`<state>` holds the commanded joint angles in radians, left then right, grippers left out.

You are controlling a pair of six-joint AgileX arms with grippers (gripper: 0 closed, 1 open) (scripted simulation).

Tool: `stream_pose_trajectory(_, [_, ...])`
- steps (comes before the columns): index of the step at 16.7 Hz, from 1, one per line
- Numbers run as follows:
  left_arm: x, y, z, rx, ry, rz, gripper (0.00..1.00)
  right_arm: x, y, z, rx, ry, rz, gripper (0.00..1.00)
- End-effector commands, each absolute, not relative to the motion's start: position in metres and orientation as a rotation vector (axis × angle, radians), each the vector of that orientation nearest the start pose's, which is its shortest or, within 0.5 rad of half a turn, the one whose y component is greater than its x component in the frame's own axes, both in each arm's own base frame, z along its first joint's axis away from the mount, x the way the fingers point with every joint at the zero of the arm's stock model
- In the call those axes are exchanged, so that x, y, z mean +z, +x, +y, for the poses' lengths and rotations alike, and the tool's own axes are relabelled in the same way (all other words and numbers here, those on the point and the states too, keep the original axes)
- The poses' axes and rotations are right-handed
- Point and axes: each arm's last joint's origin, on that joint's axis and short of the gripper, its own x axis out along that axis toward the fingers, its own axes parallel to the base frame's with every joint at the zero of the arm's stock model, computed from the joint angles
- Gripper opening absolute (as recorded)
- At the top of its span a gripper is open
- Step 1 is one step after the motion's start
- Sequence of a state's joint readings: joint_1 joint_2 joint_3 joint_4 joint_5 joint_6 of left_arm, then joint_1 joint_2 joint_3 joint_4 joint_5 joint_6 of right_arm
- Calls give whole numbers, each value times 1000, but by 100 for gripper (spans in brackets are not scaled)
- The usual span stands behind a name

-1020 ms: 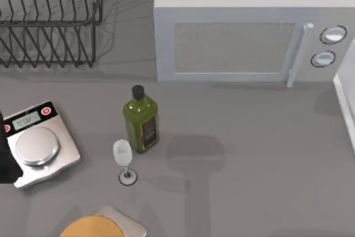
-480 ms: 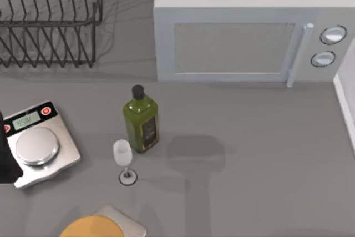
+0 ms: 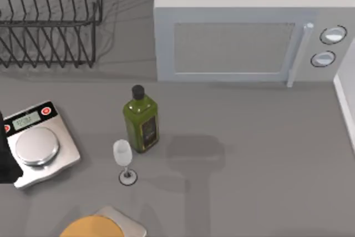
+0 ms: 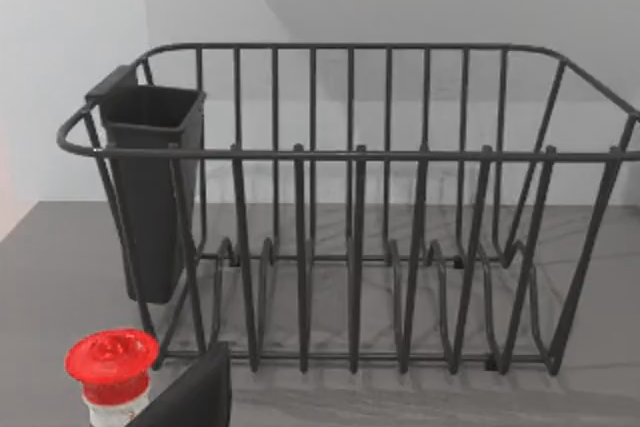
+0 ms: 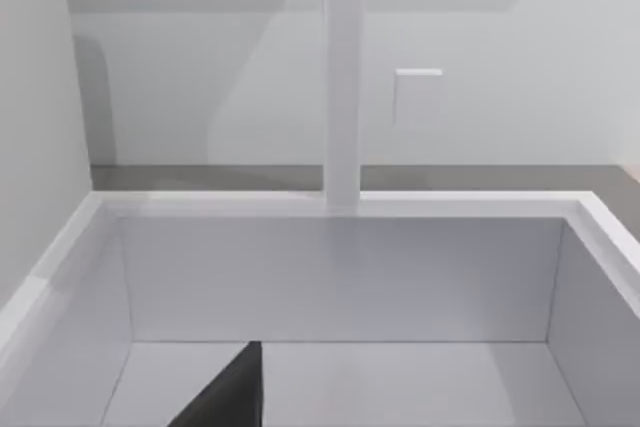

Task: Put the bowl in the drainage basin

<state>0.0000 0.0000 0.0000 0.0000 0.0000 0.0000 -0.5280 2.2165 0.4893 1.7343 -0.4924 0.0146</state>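
Drainage basin [image 5: 340, 277]: white, rectangular, straight walls. Left hand [image 4: 190, 397], right hand [image 5: 228, 392]: cannot tell state.

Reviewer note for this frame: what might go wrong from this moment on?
1. The wine glass stands close beside the green bottle mid-table; an arm sweeping across could topple it.
2. The wire rack has upright dividers and a cutlery holder; a wide dish lowered there might catch and tilt.
3. The white basin at the table's right is another receptacle, so the wrong one may be chosen.
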Motion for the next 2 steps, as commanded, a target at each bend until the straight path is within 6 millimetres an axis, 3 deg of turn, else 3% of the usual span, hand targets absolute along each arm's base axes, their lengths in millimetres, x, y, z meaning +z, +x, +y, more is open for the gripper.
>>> stream_pose_trajectory(2, [160, 106, -1, 0, 0, 0, 100, 59, 267, -136, -10, 0, 0, 100])
